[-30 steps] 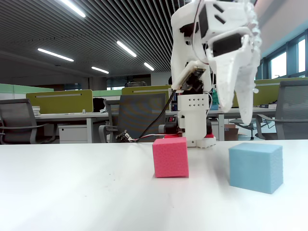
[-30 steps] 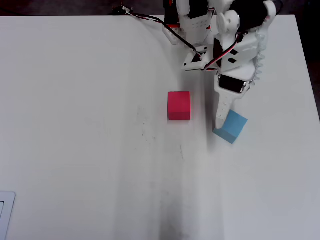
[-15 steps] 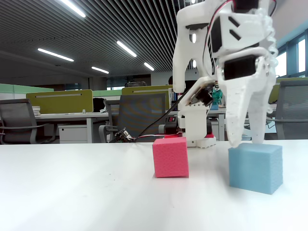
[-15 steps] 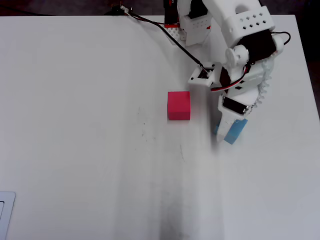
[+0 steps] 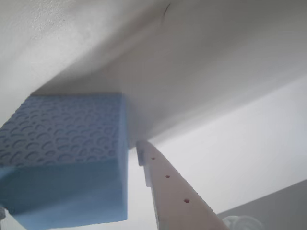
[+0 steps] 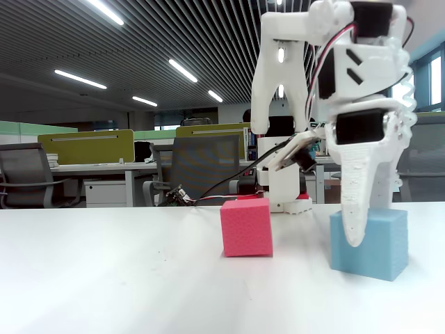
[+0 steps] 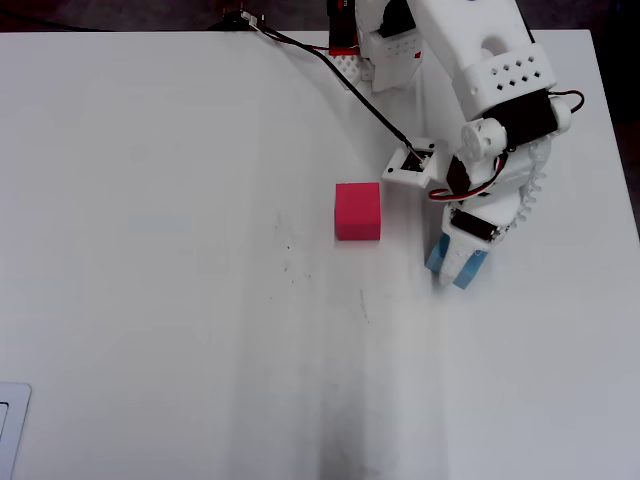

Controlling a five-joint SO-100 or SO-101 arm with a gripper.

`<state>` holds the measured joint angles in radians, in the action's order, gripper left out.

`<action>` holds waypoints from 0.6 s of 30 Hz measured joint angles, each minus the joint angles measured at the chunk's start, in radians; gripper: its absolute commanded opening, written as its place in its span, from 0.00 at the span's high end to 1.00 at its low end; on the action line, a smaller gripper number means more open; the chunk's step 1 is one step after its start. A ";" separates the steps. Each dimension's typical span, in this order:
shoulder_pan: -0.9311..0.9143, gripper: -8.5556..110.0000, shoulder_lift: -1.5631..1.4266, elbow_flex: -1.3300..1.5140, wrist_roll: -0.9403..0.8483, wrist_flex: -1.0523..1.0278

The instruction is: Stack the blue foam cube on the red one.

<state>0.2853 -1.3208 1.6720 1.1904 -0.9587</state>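
You are straddling the blue foam cube (image 6: 369,243) with the gripper (image 6: 356,235): the cube is sitting on the table (image 7: 180,250) between the spread fingers, not yet clamped. The red one (image 6: 246,227) is lying beside the gripper, toward the fixed view's left, apart from the blue.

From above, the white arm (image 7: 480,90) is reaching down from the far edge of the white table (image 7: 150,250), and its gripper (image 7: 458,262) is sitting right over the blue foam cube (image 7: 452,268), covering most of it. The red one (image 7: 357,211) is sitting just to the left, apart. The jaws are standing partly open.
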 measured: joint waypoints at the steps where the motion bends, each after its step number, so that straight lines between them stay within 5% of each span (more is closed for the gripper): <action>1: 0.002 0.67 0.000 0.000 0.000 0.000; 18: -0.017 0.72 0.003 -0.052 0.000 0.006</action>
<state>0.2684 -1.3177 1.6199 1.1904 -0.9526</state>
